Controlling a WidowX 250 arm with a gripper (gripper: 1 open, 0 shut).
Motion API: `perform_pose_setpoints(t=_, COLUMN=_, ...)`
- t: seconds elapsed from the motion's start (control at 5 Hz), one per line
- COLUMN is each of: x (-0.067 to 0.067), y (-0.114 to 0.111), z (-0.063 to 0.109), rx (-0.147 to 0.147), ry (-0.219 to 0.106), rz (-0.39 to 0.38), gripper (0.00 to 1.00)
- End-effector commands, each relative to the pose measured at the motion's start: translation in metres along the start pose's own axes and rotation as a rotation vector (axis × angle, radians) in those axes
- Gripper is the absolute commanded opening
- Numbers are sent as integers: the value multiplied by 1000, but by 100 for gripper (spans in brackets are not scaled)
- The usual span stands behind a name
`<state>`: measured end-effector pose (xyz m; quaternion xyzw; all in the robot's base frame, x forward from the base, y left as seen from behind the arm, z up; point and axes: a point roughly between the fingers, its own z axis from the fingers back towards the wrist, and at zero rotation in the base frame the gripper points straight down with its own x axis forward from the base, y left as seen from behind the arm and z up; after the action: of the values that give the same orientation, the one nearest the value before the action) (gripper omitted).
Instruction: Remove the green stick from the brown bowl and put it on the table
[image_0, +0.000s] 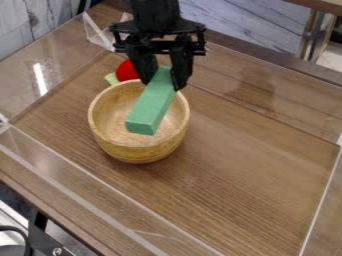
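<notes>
**Green stick lifted, not yet clear of the bowl**

Nearest the camera is the bare front of the desk (227, 210), glossy wood grain with a clear plastic edging along its sides. Beyond it sits the brown bowl (118, 143), upright and thick-walled.

Above the bowl hangs the green stick (152, 104), tilted — its lower end is over the bowl's hollow, and whether it touches the inside cannot be told. Its upper end is pinched between the fingers of the black end effector (163, 72), which points almost straight down, partly closed around the stick's width.

Just behind the bowl, a red round object (130, 70) with a small green piece lies on the desk, partly hidden by the end effector.

The step in hand looks like the lift-out — the stick is grasped and raised, but it hangs over the bowl. The next move likely calls for a little more height so the low end passes the rim, then a carry sideways to the open wood on the right and a gentle lowering before release.
</notes>
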<state>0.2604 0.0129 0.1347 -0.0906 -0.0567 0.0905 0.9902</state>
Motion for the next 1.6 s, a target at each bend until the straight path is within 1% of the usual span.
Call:
perform_pose_setpoints(t=0.0, x=-2, y=-13, z=-2, rx=4, ry=-24, rz=-83, gripper=0)
perform_pose_setpoints(t=0.2, x=-4, y=-27, z=-18, rx=9, ry=-8, rz=-161, gripper=0)
perform_pose_setpoints(t=0.4, x=-2, y=-39, z=-36, rx=14, ry=3, rz=-223, gripper=0)
perform_pose_setpoints(t=0.6, x=-9, y=-45, z=-48, rx=22, ry=-2, rz=-220, gripper=0)
perform_pose_setpoints(t=0.8, x=-13, y=-47, z=-53, rx=28, ry=-8, rz=-203, gripper=0)
perform_pose_setpoints(t=1.2, x=-10, y=-59, z=-61, rx=40, ry=-8, rz=-212, gripper=0)
perform_pose_setpoints(t=1.4, x=-12, y=-58, z=-67, rx=37, ry=-1, rz=-272, gripper=0)
